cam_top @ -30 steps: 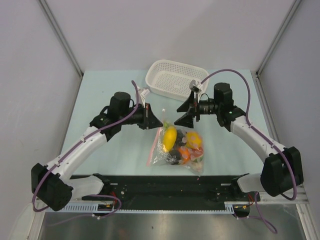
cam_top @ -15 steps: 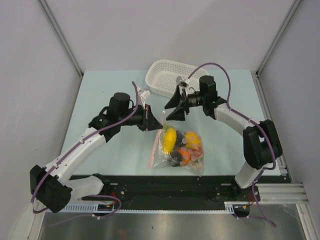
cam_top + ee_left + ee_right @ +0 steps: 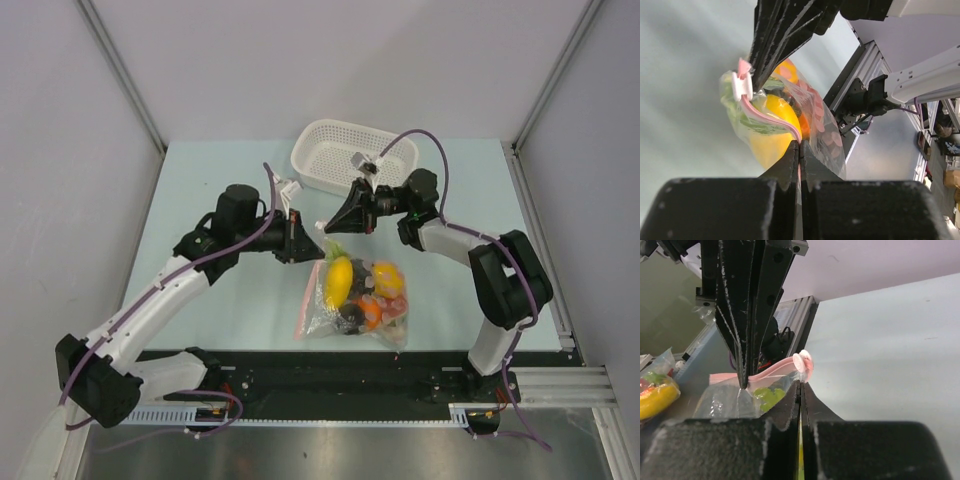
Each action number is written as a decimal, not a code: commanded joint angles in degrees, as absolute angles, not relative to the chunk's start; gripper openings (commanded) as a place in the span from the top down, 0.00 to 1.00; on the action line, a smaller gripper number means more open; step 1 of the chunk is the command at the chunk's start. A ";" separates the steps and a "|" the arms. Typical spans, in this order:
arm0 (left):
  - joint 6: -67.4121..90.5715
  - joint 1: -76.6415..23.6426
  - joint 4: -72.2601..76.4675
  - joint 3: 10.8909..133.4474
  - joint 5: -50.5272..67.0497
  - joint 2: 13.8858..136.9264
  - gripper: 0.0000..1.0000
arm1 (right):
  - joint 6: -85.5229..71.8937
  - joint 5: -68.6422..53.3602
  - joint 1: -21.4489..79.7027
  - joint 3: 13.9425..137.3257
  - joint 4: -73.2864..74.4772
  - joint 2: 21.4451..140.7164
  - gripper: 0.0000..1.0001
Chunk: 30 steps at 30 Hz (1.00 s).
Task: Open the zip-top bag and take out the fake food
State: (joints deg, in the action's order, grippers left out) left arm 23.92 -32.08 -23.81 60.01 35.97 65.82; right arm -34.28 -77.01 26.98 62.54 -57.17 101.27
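Note:
The zip-top bag (image 3: 352, 300) lies at the table's near middle, its pink zip strip (image 3: 771, 118) raised at the far end. Through the plastic shows the fake food: a yellow lemon (image 3: 340, 277), an orange (image 3: 388, 280), dark and red pieces. My left gripper (image 3: 317, 248) is shut on the pink strip (image 3: 799, 148). My right gripper (image 3: 329, 228) comes in from the right and is shut on the plastic just under the white-pink slider (image 3: 803, 362). In the right wrist view the left fingers (image 3: 742, 315) pinch the strip a little way from my right gripper (image 3: 801, 385). Both tips nearly meet.
A white perforated basket (image 3: 312, 150) stands at the back of the table, right behind the right wrist. The black rail (image 3: 330, 375) with the arm bases runs along the near edge, close to the bag's bottom.
My right gripper swung left from beside the basket to the bag's top corner and went from open to shut by the slider. The left gripper kept its grip in place.

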 commanded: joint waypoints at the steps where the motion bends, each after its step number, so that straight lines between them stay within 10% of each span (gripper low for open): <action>1: 22.68 -32.26 -23.02 61.52 33.23 63.37 1.00 | -45.63 -76.04 26.90 59.00 -76.56 97.92 1.00; 6: 23.73 -32.26 -26.54 62.22 25.15 63.02 0.96 | -27.39 -70.67 25.93 56.77 -49.46 89.49 1.00; 8: 23.55 -32.34 -27.77 63.28 22.08 63.54 0.61 | -7.07 -65.41 27.50 61.05 -27.62 84.30 1.00; 11: 22.85 -32.34 -26.90 63.81 20.92 64.60 0.36 | -6.49 -63.72 28.13 61.01 -16.51 81.84 1.00; 15: 20.93 -32.52 -25.32 65.12 22.58 67.84 0.30 | -4.60 -59.87 28.39 63.18 -8.41 78.76 1.00; 20: 18.90 -32.78 -22.08 67.85 27.23 70.93 0.35 | -2.55 -59.32 27.86 65.39 -2.81 75.42 1.00; 25: 17.76 -32.70 -21.95 72.06 36.03 73.91 1.00 | 1.38 -62.66 25.66 68.98 4.29 74.27 1.00; 26: 16.97 -32.70 -23.10 73.46 36.12 74.26 1.00 | 1.75 -62.93 25.49 69.17 6.48 74.18 1.00; 30: 13.72 -32.78 -24.79 77.51 37.87 73.30 1.00 | 3.16 -63.99 26.01 68.82 9.05 74.01 0.58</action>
